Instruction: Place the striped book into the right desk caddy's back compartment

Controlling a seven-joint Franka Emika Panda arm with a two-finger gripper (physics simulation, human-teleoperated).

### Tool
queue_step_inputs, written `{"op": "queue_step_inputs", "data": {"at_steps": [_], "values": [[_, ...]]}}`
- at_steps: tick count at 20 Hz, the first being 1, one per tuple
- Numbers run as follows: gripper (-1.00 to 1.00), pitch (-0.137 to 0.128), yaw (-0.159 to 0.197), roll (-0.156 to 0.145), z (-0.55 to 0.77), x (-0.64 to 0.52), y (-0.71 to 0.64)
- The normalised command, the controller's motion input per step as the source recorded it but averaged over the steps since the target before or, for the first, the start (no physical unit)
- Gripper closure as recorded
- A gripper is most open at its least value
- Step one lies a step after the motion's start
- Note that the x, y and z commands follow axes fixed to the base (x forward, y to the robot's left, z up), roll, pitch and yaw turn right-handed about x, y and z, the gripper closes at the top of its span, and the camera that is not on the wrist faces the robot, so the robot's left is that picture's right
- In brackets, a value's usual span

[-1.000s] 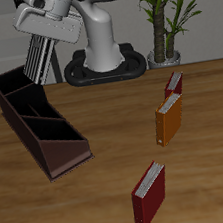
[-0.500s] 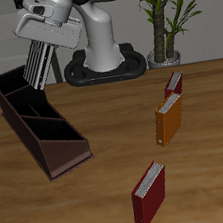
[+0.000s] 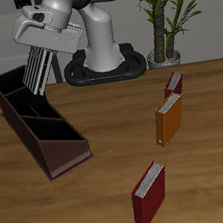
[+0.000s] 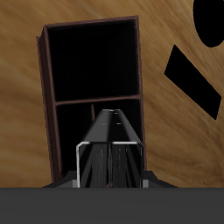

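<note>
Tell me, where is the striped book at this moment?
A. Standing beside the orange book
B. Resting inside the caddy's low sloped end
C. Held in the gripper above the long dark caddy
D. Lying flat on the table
C: the striped book hangs clamped in the gripper above the right desk caddy, not yet inside it.

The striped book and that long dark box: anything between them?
Nothing: exterior view shows only air between the striped book, held by the gripper, and the right desk caddy.

— That table [image 3: 107, 134], wood?
— Brown, grained, matt. The right desk caddy [image 3: 40, 129] looks like dull dark plastic, its maroon sides smooth.
— The striped book [image 3: 38, 69]?
— Smooth cover; white page edges like paper.
</note>
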Motion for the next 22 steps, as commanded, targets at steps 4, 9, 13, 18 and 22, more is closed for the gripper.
{"op": "queue_step_inputs", "data": {"at_steps": [4,9,13,18,22], "values": [[1.0,0.005,-0.007,-0.006,-0.1,0.06,-0.11],[1.0,0.007,-0.001,-0.002,-0.1,0.07,-0.05],[1.0,0.013,-0.005,0.004,-0.1,0.13,-0.05],[1.0,0.007,-0.007,-0.012,-0.07,0.09,-0.09],[1.0,0.027,-0.006,-0.01,-0.15,0.13,-0.09]]}}
